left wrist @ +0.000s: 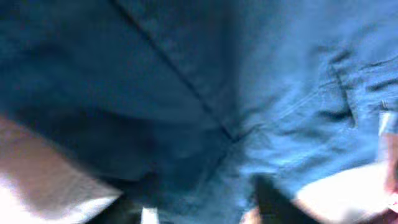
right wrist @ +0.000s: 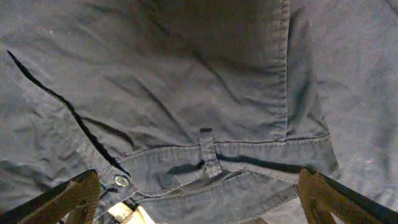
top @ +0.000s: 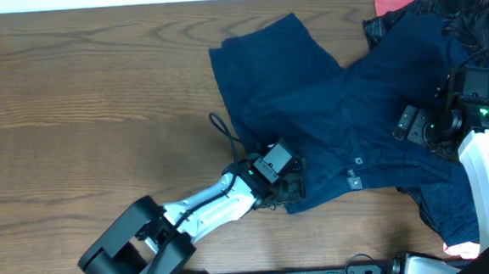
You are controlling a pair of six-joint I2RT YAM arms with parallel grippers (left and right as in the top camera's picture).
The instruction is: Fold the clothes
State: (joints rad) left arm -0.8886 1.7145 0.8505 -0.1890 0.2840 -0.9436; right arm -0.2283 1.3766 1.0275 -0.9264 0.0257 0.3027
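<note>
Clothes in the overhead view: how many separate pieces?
4: navy shorts at centre, a black piece at top right, a coral-red one at the top edge, another blue piece at right under the right arm. Others may hide beneath.

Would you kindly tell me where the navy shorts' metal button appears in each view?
Overhead: the metal button lies right of centre, low on the navy shorts.
Left wrist: not in it; only blurred blue cloth shows.
Right wrist: lower left, near the frame's bottom edge.
Shared landmark: the waistband that carries the button, in overhead and right wrist.
</note>
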